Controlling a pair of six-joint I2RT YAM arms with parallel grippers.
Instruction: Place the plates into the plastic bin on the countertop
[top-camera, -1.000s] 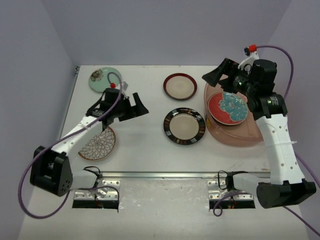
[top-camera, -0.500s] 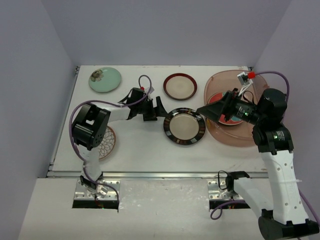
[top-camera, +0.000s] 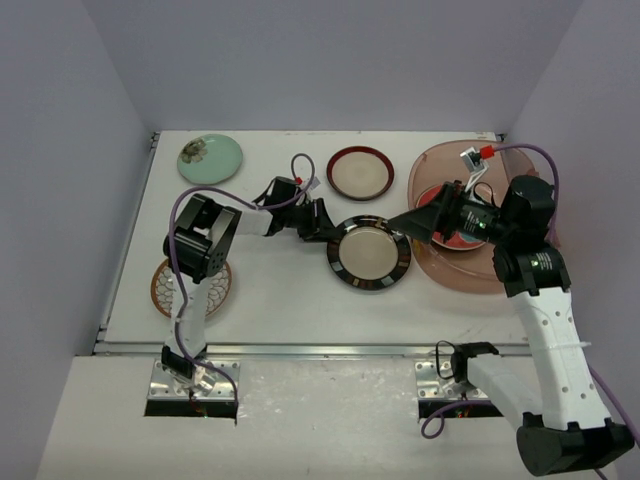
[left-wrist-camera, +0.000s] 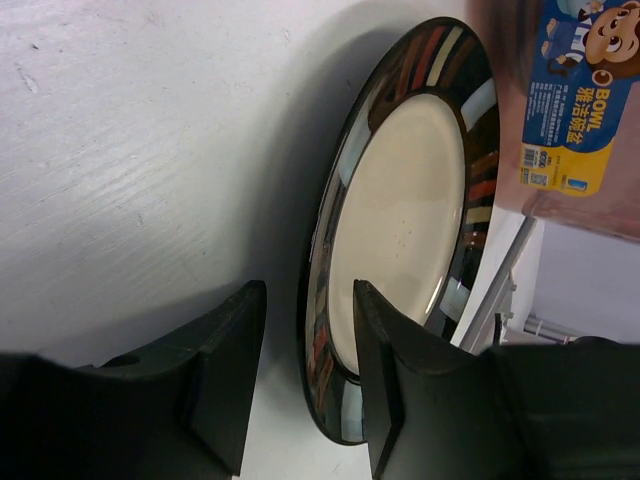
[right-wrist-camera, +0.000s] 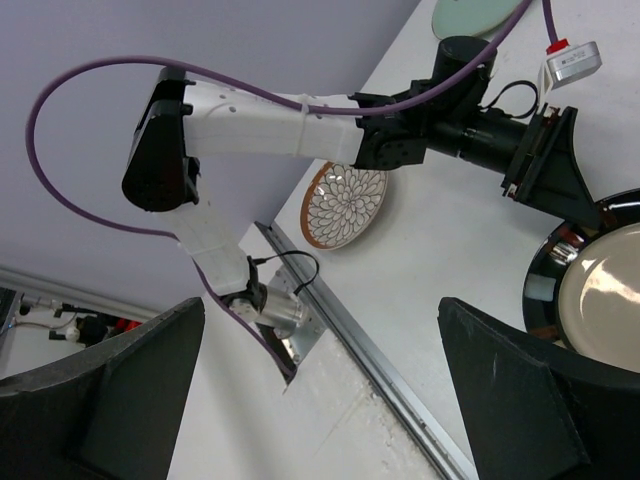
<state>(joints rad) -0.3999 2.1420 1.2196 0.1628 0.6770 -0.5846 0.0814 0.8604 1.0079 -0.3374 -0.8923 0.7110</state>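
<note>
The black-rimmed plate (top-camera: 368, 252) (left-wrist-camera: 410, 200) lies flat mid-countertop. My left gripper (top-camera: 325, 228) (left-wrist-camera: 308, 300) is at its left rim, one finger over the cream inside and the other outside on the white top, with a gap still showing beside the rim. My right gripper (top-camera: 412, 222) (right-wrist-camera: 320, 330) hovers wide open above the plate's right side, at the left edge of the plastic bin (top-camera: 432, 272) (left-wrist-camera: 510, 110). A red-teal plate (top-camera: 462, 240) rests in the bin, mostly hidden by the right wrist.
On the countertop (top-camera: 270, 290) a maroon-rimmed plate (top-camera: 360, 172) sits at the back centre and a mint green plate (top-camera: 211, 159) at the back left. A brown-white petal plate (top-camera: 185, 290) (right-wrist-camera: 345, 205) lies front left, partly under the left arm. A metal edge (top-camera: 300, 349) runs along the front.
The left arm reached right to the black-rimmed plate and its jaws narrowed around the rim. The right arm swung left and toward the front from above the bin.
</note>
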